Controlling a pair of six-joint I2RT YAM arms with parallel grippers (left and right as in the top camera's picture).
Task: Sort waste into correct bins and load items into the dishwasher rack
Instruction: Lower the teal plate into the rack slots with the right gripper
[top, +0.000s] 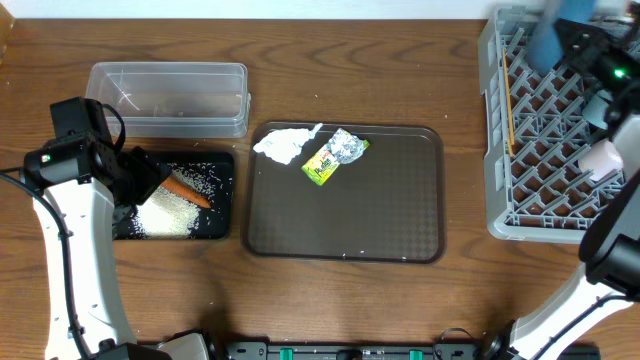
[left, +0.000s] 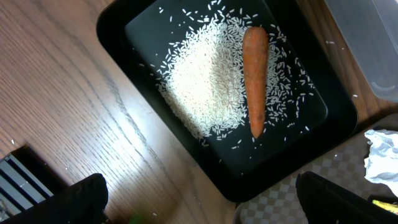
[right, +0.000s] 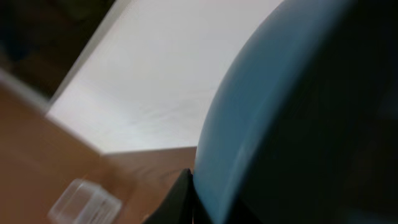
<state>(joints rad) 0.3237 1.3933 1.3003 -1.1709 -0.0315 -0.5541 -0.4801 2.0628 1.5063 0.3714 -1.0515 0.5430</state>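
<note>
Overhead: left gripper (top: 150, 180) sits over the black tray (top: 222, 160) at left of frame, high over its upper-left part. The tray holds the rice heap (top: 165, 215) with the carrot (top: 188, 190) lying at the heap's upper edge. Clear tub (top: 167, 95) is just above the black tray. The brown serving tray (top: 345, 215) at centre carries the crumpled paper (top: 285, 143) and the foil wrapper (top: 335, 155), touching, along its upper edge. Dishwasher rack (top: 545, 130) is at the right edge, with the chopsticks (top: 510, 105) standing along its left side and a white-pinkish cup (top: 603, 158) at its right side, partly behind the arm. Right gripper (top: 575, 40) is over the rack's upper part with a blue bowl (top: 552, 30), motion-blurred; can't tell which bowl.

Left wrist: fingers (left: 87, 199) are spread wide at the bottom corners, nothing between them, so it is released. Below them are the black tray, the rice (left: 205, 87) and the carrot (left: 255, 81) pointing tip-down across the heap's right side. The paper (left: 382, 155) shows at the right edge and the wood table (left: 74, 93) at left.

Right wrist: the blue bowl (right: 280, 112) fills the right half, very close and blurred. One dark finger (right: 183, 199) is against its wall, so it is grasping the bowl.
</note>
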